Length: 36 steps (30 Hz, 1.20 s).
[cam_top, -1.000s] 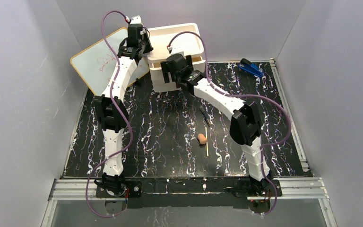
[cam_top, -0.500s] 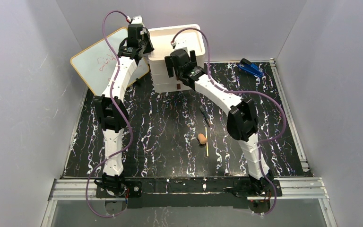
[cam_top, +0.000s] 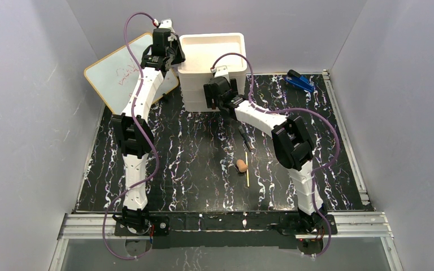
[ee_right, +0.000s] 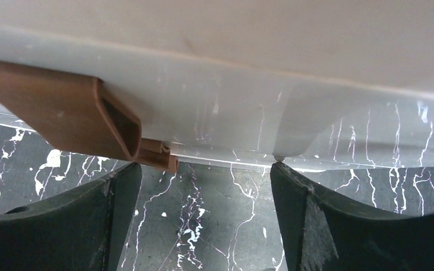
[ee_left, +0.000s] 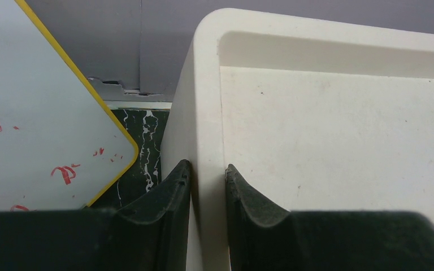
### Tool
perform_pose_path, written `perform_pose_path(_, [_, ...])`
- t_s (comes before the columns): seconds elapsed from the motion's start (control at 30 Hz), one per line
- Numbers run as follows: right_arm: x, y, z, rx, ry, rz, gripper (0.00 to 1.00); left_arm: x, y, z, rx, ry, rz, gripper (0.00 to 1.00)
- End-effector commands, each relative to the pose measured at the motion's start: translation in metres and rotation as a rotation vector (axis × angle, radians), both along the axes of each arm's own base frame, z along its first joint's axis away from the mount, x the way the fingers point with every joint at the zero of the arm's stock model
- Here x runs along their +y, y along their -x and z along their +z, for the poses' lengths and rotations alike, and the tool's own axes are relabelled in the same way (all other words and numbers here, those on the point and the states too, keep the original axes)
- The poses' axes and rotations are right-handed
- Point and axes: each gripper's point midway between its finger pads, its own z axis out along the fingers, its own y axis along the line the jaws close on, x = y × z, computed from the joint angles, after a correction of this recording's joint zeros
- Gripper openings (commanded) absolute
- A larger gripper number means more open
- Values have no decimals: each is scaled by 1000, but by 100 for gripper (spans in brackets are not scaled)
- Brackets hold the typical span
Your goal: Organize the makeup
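On the dark marbled mat lie a tan egg-shaped sponge (cam_top: 241, 165), a thin yellow stick (cam_top: 247, 171) beside it and a dark pencil (cam_top: 246, 137) farther back. My left gripper (cam_top: 170, 58) (ee_left: 208, 176) is shut on the left wall of the white drawer box (cam_top: 212, 53) (ee_left: 206, 113), one finger outside and one inside. My right gripper (cam_top: 217, 99) (ee_right: 206, 169) stands open against the box's middle drawer front (ee_right: 248, 113), just right of a brown handle (ee_right: 62, 113), with nothing between its fingers. The other makeup is out of view.
A whiteboard with a yellow edge (cam_top: 118, 72) (ee_left: 28, 101) leans at the back left, close to the left arm. A blue clip-like object (cam_top: 300, 82) lies at the back right. Grey walls enclose the mat on three sides.
The right arm has pushed toward the back and the pulled-out drawer has slid into the box. The left gripper has kept its hold on the box wall.
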Motion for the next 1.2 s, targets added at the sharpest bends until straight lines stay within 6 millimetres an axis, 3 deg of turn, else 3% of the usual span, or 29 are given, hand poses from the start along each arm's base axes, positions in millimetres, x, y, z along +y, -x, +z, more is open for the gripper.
perform_pose_path(0.0, [7, -15, 43, -115, -85, -14, 89, -39, 21, 26, -6, 70, -144, 0])
perform_pose_path(0.43, [43, -18, 60, -184, -190, 29, 58, -39, 19, 22, -2, 67, -144, 0])
perform_pose_path(0.53, [51, -19, 61, -194, -200, 39, 44, -39, 19, 22, -2, 67, -145, 0])
perform_pose_path(0.73, [59, -23, 59, -195, -196, 44, 2, -38, 20, 24, -6, 62, -143, 0])
perform_pose_path(0.97, [56, -7, 55, -172, -180, 47, 1, -37, 20, 25, -7, 58, -137, 0])
perform_pose_path(1.17, [57, 50, 44, -126, -153, 84, 1, -37, 19, 24, -5, 59, -135, 0])
